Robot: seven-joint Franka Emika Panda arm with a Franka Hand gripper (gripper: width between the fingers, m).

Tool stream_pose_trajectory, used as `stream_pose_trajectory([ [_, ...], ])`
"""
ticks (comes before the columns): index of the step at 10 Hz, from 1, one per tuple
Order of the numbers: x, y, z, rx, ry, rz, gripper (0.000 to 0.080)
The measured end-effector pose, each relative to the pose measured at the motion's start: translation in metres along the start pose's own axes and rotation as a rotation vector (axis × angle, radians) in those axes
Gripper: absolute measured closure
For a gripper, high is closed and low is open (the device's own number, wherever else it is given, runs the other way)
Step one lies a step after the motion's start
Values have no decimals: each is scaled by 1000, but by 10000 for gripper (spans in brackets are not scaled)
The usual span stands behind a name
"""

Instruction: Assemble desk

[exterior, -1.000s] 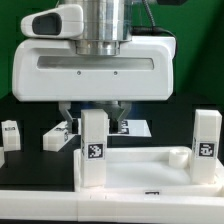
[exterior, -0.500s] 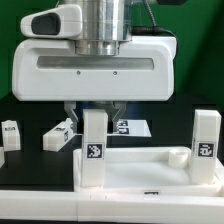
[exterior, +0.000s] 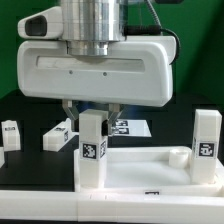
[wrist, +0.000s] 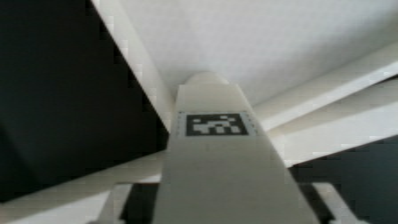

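The white tray-like tabletop (exterior: 150, 172) lies at the front, and it also shows in the wrist view (wrist: 267, 40). One tagged white leg (exterior: 92, 150) stands upright at its corner on the exterior view's left. Another leg (exterior: 207, 135) stands at the corner on the exterior view's right. My gripper (exterior: 92, 112) hangs straight over the left leg, with a finger on each side of its top. In the wrist view the leg (wrist: 217, 150) runs between my fingers (wrist: 134, 200). The jaws are closed on it.
Two loose white legs (exterior: 58, 135) (exterior: 10, 133) lie on the black table on the exterior view's left, behind the tabletop. The marker board (exterior: 130, 127) lies behind the gripped-over leg. A green wall closes the back.
The hand has turned in place, and its fingers now sit a little closer in around the leg top. The left leg has turned with the hand; the other legs and the tabletop have barely moved.
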State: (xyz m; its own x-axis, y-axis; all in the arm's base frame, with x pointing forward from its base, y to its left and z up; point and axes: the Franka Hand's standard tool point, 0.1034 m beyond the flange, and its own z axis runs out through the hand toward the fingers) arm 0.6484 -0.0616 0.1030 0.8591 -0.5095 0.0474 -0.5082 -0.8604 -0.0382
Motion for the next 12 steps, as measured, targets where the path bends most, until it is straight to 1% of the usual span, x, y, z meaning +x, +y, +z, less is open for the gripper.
stream_pose_trajectory([
  [3,0,0,0,3,-2,282,509],
  [4,-1,0,0,2,-6,430,509],
  [7,-1,-1,0,8,-13,733,509],
  [10,-1,-1,0,12,-17,855,509],
  [12,-1,-1,0,12,-17,835,500],
])
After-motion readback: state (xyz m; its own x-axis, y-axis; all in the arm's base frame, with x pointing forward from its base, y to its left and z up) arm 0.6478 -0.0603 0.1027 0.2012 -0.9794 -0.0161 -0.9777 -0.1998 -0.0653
